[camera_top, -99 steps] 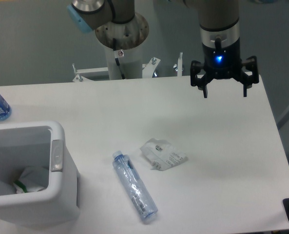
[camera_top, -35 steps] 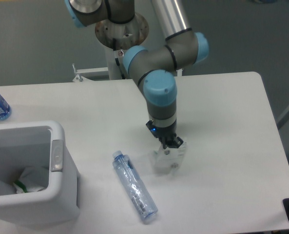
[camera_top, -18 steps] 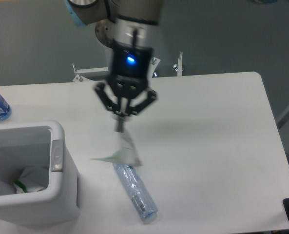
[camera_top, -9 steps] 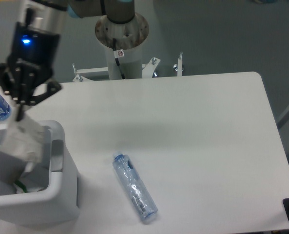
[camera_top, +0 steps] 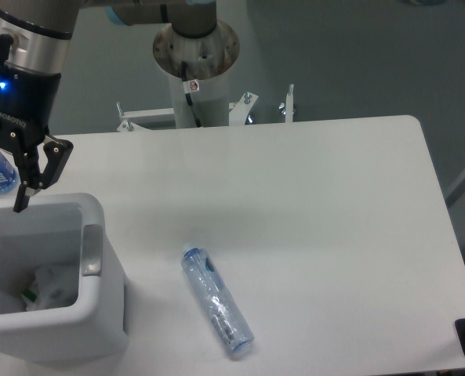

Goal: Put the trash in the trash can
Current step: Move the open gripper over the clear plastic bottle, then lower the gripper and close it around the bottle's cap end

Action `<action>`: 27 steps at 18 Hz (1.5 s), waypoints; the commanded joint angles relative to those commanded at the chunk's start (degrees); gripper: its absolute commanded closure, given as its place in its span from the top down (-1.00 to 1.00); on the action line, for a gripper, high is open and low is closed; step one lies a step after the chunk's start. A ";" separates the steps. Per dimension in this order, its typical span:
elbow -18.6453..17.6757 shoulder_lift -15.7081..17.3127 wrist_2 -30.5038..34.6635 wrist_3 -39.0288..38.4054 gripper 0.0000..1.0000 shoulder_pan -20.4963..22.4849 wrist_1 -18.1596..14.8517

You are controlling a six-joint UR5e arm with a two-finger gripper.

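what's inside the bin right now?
In the bin: crumpled clear and white trash with a green bit, low against the right wall. The near wall hides the floor; the bottle lies outside.

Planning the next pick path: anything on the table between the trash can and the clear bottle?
Nothing. In the fixed camera view, the stretch of white table between the trash can and the clear bottle is bare. The gripper hangs above the can's far rim.
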 joint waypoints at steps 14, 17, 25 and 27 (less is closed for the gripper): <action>1.84 -20.55 9.92 -3.63 1.00 15.67 0.70; 3.07 -25.12 12.30 -2.84 1.00 15.58 0.97; 3.86 -31.90 15.64 -2.66 1.00 14.18 1.32; 3.86 -32.26 15.73 -2.57 1.00 13.65 1.14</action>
